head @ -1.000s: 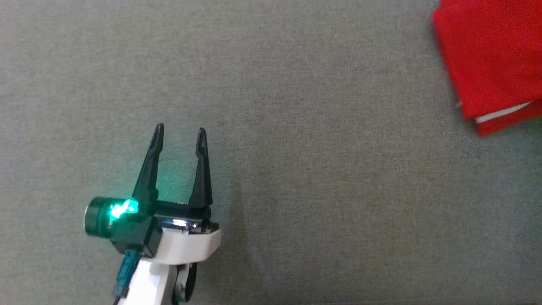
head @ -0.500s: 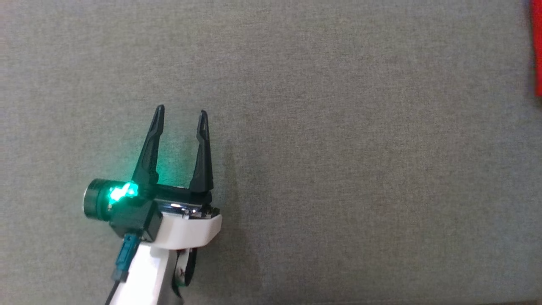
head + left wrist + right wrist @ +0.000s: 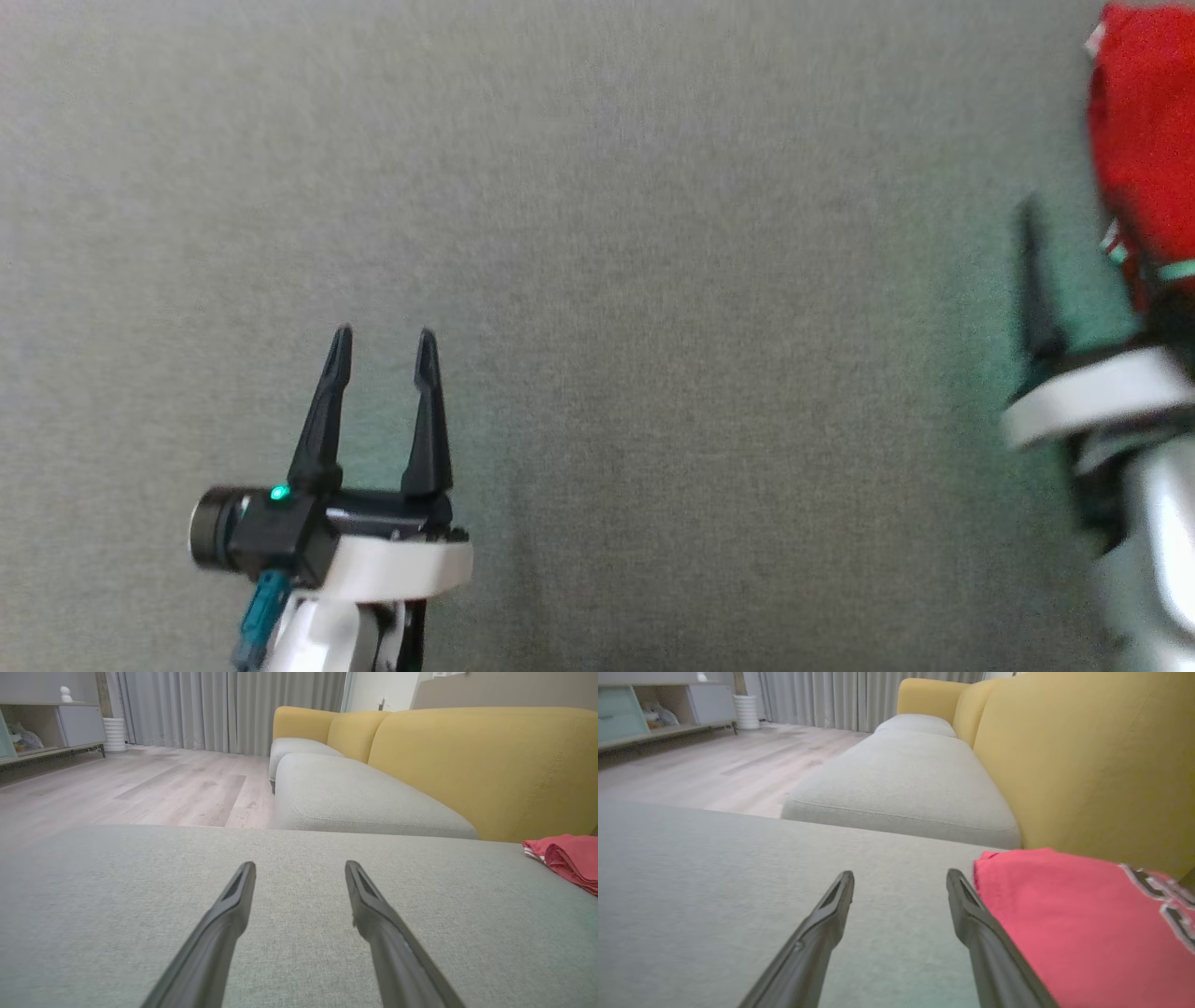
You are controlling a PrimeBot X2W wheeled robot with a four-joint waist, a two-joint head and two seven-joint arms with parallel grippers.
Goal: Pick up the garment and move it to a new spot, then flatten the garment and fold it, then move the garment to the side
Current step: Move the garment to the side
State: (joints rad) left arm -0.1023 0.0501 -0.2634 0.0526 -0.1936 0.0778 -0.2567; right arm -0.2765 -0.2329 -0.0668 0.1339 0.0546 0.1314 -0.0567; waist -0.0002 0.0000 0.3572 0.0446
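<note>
Garment position: the red garment (image 3: pixel 1144 140) lies folded on the grey cushion (image 3: pixel 653 280) at the far right edge of the head view, cut off by the frame there. In the right wrist view it sits close below the yellow backrest (image 3: pixel 1064 765).

End effectors: the left gripper (image 3: pixel 383 341) is spread wide with nothing between its fingers and hangs over bare cushion at the near left. The right gripper (image 3: pixel 900 877) is likewise spread and empty. In the head view it is blurred at the right edge, with one finger seen clearly.

Key relation: the garment lies to the right of, and slightly beyond, the right gripper. Its near-left corner is seen just beside the right-hand finger (image 3: pixel 971 914) (contact cannot be told from these views). The visible part of the fabric runs near to far, roughly along the gripper's own pointing line. The true long axis cannot be fixed, since the rest is out of frame.

Nearer arm: the right, plainly. From the left gripper the garment (image 3: pixel 567 858) is well apart, off to the right.

Judgement: the fold is done and the garment is set aside. Any further nudge would fall to the right arm, shifted rightward over the hem.
</note>
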